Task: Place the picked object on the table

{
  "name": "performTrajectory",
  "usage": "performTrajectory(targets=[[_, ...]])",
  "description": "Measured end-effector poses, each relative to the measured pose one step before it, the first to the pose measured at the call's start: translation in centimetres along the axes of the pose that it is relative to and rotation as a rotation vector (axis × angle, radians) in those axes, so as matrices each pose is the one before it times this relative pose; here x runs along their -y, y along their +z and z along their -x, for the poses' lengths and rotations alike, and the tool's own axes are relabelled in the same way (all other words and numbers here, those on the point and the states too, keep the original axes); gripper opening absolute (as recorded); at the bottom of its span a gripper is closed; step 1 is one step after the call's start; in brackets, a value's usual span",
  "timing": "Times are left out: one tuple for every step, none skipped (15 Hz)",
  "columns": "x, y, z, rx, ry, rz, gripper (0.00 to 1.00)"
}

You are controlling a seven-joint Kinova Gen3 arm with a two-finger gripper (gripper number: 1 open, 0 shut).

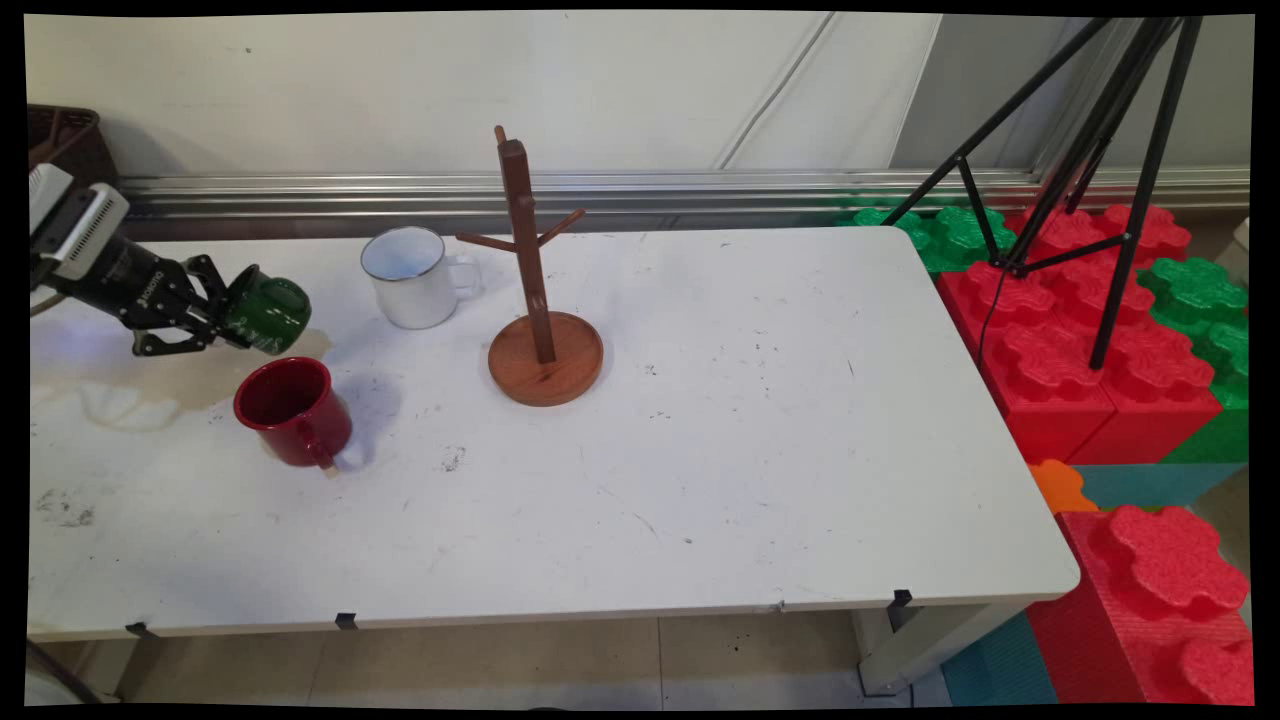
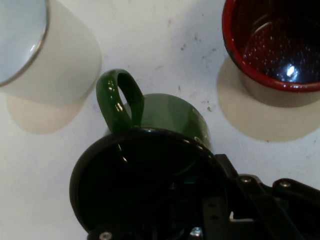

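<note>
Black linkage tool [image 1: 222, 318], white ribbed wrist

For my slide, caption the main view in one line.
Gripper holds a green mug above the table, near the mug tree.

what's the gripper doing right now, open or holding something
Gripper: shut on the green mug, gripping its rim and holding it tilted above the table.

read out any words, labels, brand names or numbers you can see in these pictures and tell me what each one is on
Gripper: a short white marking on its black body, too small to read.
Green mug, held in the gripper: no text.
Red mug: no text.
White mug: no text.
Wooden mug tree: no text.
Foam blocks beside the table: no text.
</note>
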Motion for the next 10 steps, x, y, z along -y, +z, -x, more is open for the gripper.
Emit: performTrajectory(targets=[[0.014,0.347,0.056,0.00811,0.01136,0.00382,0.0],[0.016,0.447,0.069,0.0103,0.01488,0.00539,0.0],[0.01,0.34,0.044,0.00746,0.01214,0.00468,0.0],[0.001,0.313,0.033,0.00691,0.01117,0.00407,0.0],[0.003,0.163,0.012,0.00318,0.0056,0.00199,0.0],[-0.012,0.228,0.028,0.00505,0.00697,0.00283,0.0],[0.004,0.15,0.014,0.00317,0.00421,0.00167,0.0],[0.015,0.211,0.018,0.00426,0.00611,0.00247,0.0],[0.005,0.132,0.019,0.00296,0.0033,0.00123,0.0],[-0.003,0.176,0.023,0.00416,0.00514,0.00217,0.0]])
